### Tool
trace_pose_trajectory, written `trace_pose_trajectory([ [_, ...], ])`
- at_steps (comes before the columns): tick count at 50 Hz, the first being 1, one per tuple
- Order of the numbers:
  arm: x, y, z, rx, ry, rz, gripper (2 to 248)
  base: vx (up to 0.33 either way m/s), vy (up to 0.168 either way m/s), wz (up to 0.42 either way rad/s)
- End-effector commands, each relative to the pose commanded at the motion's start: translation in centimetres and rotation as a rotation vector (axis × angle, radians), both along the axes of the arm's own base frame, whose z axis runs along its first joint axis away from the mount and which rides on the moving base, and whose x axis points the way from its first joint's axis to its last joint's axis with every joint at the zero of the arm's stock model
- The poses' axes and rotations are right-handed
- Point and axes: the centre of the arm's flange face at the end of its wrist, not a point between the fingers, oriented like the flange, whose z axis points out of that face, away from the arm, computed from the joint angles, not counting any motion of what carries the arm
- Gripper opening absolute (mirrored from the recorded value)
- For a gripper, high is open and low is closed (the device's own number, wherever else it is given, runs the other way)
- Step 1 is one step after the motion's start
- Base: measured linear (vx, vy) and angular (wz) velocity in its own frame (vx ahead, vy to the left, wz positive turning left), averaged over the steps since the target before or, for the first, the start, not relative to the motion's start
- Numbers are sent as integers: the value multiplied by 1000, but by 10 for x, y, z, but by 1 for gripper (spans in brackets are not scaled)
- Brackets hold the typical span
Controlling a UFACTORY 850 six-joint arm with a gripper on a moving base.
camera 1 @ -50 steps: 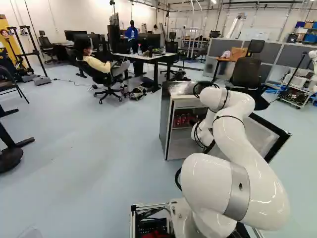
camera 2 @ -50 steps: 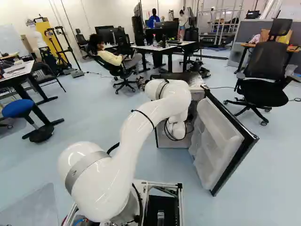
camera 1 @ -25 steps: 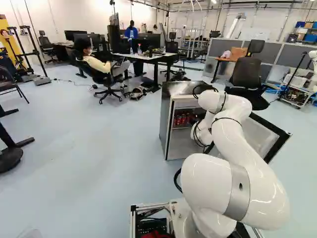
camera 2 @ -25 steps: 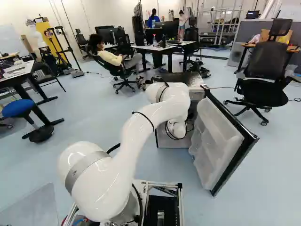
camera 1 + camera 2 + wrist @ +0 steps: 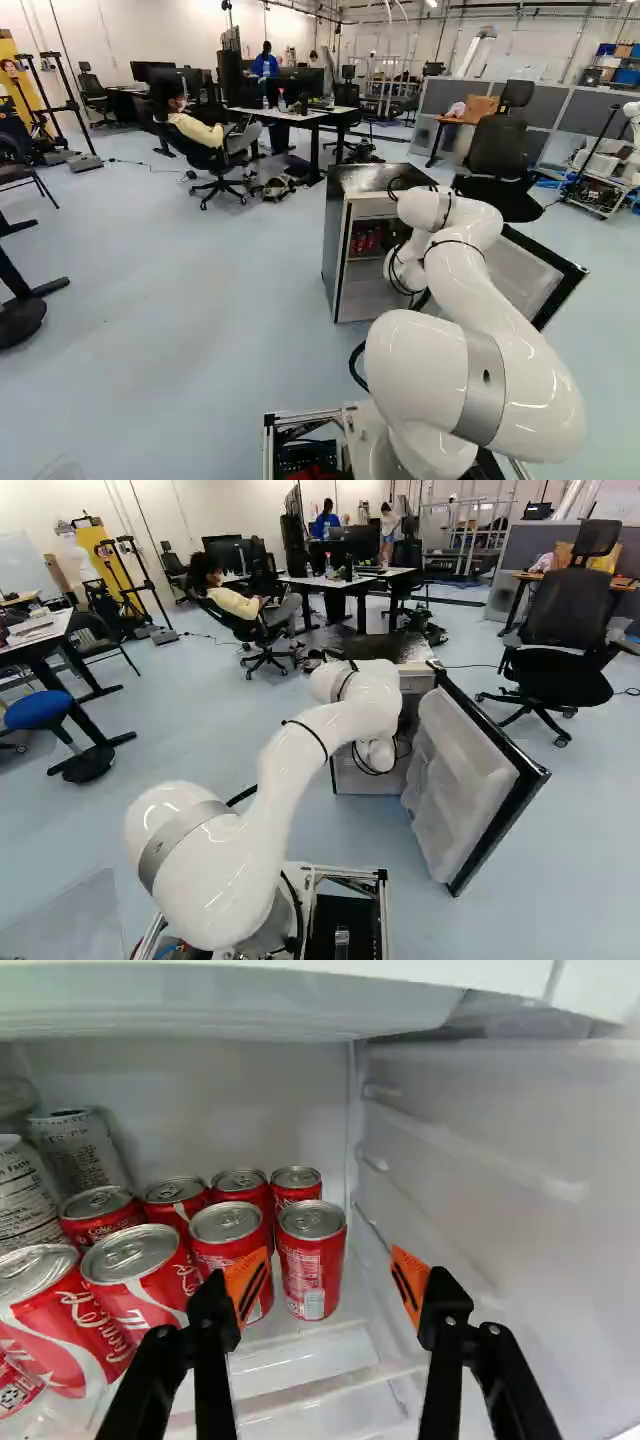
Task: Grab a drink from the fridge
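Observation:
The fridge stands ahead with its door swung open; red cans show on a shelf inside. My gripper is open in the wrist view, its orange-padded fingers wide apart with nothing gripped. A red can stands upright ahead of the gap between them. Another red can is beside it, partly behind one finger. More red cans stand in rows on that side, past the same finger. In both base views the gripper is hidden by the arm and fridge.
The fridge's inner side wall lies beyond the other finger, and a white ledge spans above the cans. Silver cans stand behind the red ones. An office chair is right of the door in the right base view.
The arm's upper bend has sunk slightly and shifted a little to the left in the left base view. The base, fridge and door have stayed put.

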Motion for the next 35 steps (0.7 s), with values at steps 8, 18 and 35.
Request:
trace_pose_trajectory([
  [8, 6, 0, -3, -5, -5, 4, 181, 0, 0, 0],
  [18, 15, -1, -7, -14, -21, 9, 181, 0, 0, 0],
  [35, 24, -1, -11, -25, -41, 15, 181, 0, 0, 0],
])
